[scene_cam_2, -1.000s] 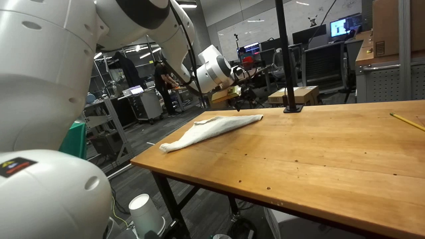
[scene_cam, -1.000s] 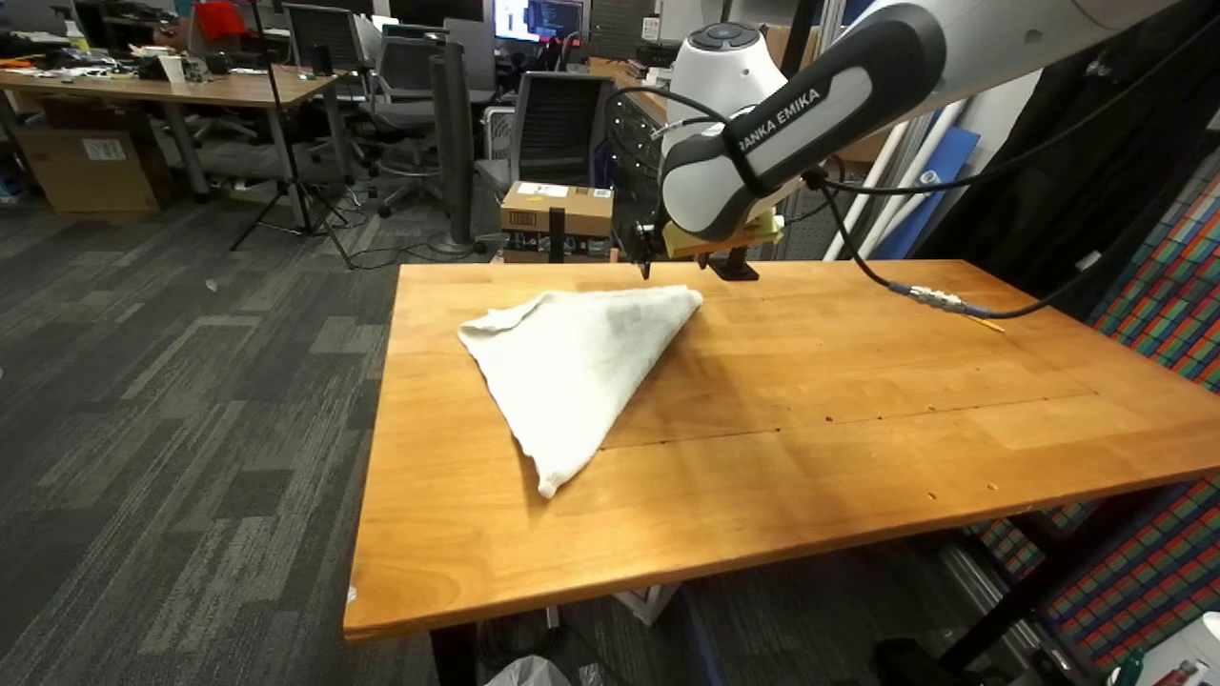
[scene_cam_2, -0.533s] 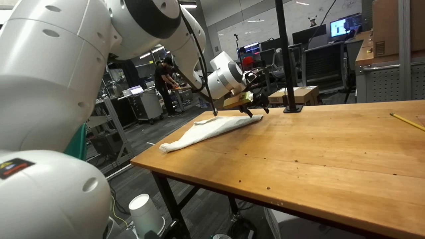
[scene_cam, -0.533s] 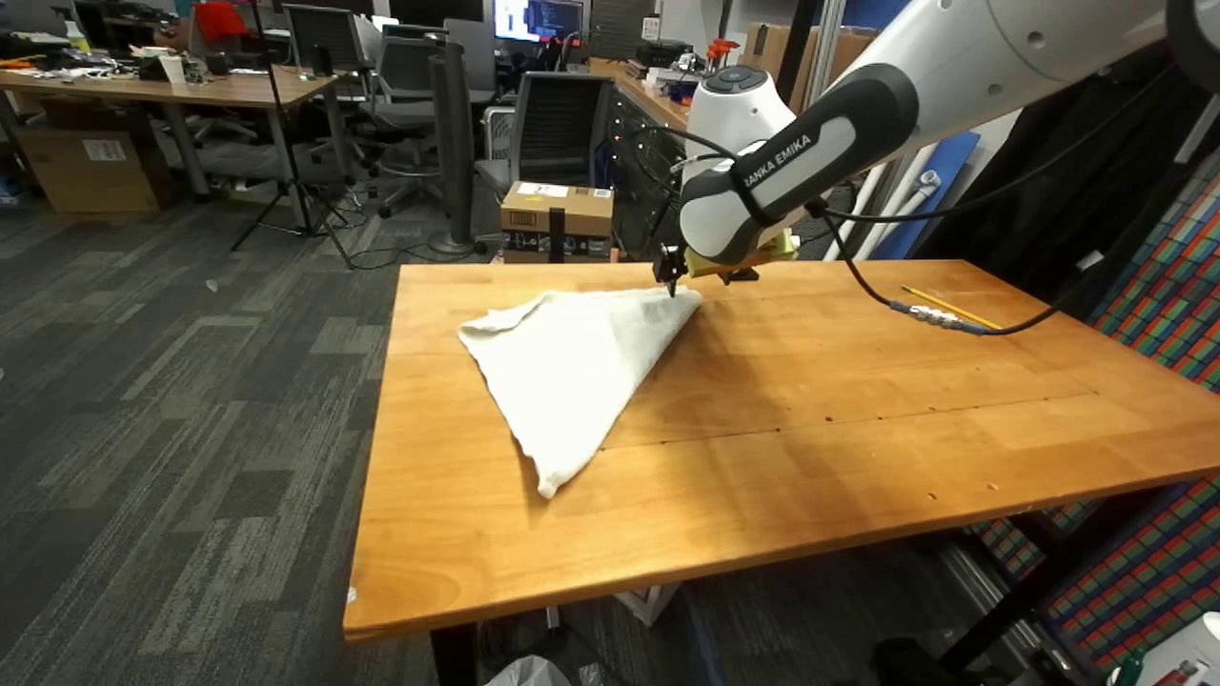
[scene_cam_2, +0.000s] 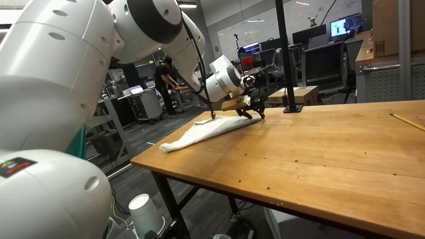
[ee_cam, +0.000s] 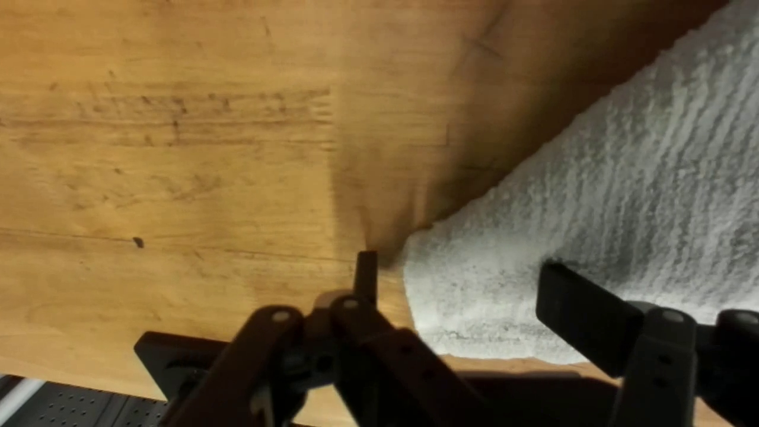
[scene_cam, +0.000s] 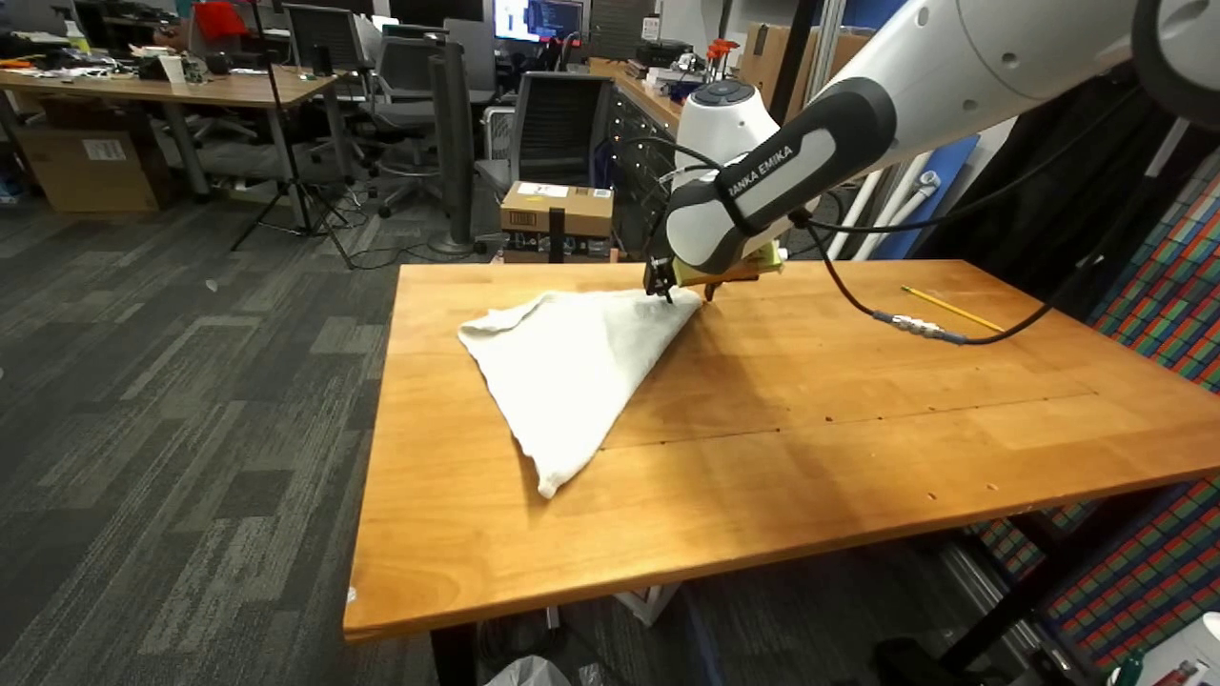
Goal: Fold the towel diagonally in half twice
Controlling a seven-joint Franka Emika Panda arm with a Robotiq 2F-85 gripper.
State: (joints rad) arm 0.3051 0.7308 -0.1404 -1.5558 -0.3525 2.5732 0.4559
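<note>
The white towel lies on the wooden table as a rough triangle, one corner pointing to the near edge in this exterior view. It also lies near the table's end in an exterior view. My gripper is open and low at the towel's far right corner. In an exterior view the gripper straddles that corner. In the wrist view the gripper has one finger over bare wood beside the tip and the other on or just above the towel. Whether that finger touches the cloth is unclear.
A yellow pencil lies on the wooden table. A black pole stands at the table's edge close to the gripper; its base shows in the wrist view. The arm's cable hangs low over the table.
The gripper has come from above the table's far edge to the towel's corner and gone down, with a small last move left in an exterior view. The towel has not moved.
</note>
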